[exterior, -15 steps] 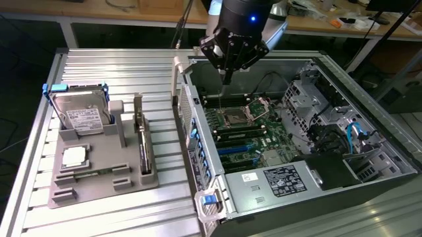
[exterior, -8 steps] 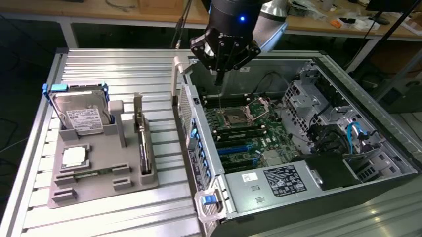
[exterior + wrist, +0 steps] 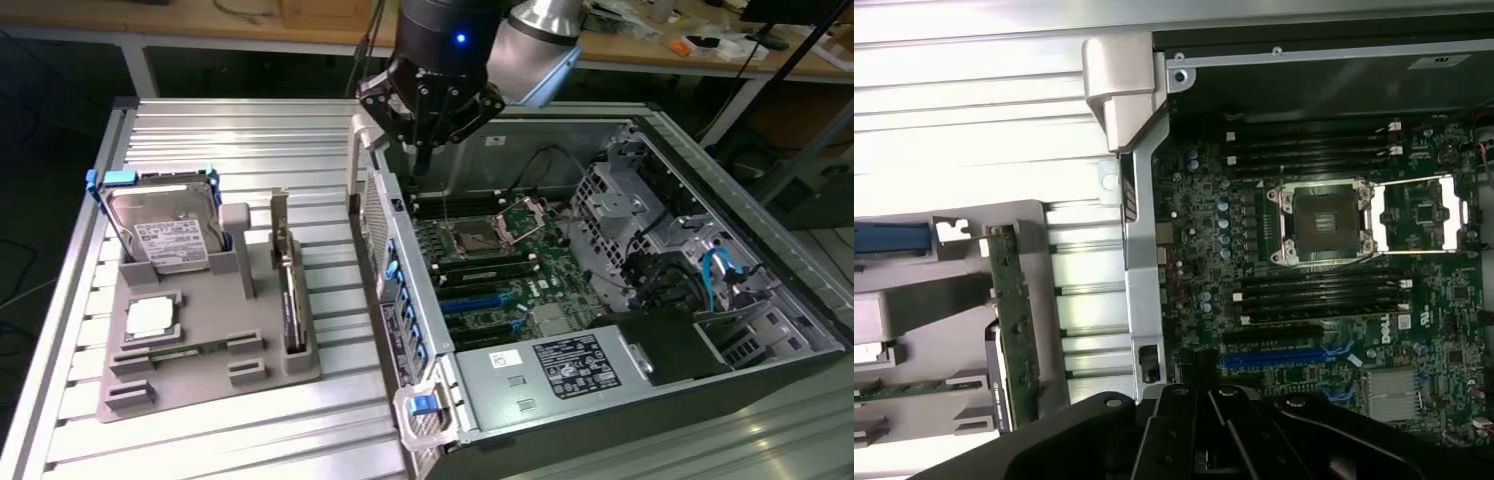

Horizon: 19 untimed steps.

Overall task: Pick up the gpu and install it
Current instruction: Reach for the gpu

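The gpu (image 3: 288, 292) stands on its edge in a slot at the right side of the grey holder (image 3: 200, 375); in the wrist view the gpu (image 3: 1014, 320) is a thin green card with a metal bracket at one end. My gripper (image 3: 416, 160) hangs shut and empty over the back left corner of the open computer case (image 3: 747, 330), above the motherboard (image 3: 494, 270). It is well apart from the gpu, to the exterior view's right of it. In the wrist view the gripper (image 3: 1206, 405) sits dark over the motherboard's (image 3: 1324, 270) edge near the blue card slots (image 3: 1274, 355).
On the grey holder a silver hard drive (image 3: 167, 235) in a blue frame leans upright, with a processor (image 3: 151, 318) and a green memory stick (image 3: 180, 350) in front. The case's metal rear wall (image 3: 387, 260) rises between holder and motherboard. The ribbed aluminium table (image 3: 240, 135) lies around them.
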Tool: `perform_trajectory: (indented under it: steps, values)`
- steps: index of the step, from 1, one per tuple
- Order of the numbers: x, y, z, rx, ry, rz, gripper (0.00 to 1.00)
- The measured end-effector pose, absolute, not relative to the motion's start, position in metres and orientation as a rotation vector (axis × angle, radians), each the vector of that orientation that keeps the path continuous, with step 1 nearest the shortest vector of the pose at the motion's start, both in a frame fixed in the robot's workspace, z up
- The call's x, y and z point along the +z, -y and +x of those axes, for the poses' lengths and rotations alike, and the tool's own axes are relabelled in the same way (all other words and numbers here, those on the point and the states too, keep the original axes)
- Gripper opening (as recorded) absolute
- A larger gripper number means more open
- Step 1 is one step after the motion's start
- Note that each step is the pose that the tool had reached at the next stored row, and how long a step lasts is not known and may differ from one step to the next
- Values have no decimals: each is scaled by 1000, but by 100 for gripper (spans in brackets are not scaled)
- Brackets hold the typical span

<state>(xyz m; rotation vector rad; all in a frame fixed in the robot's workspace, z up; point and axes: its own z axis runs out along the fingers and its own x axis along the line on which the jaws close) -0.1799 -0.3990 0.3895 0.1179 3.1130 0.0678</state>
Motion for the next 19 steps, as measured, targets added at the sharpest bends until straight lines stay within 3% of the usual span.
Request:
perform_trajectory:
  steps: [19]
  values:
    - [384, 399, -239, 68, -3114, 118, 11]
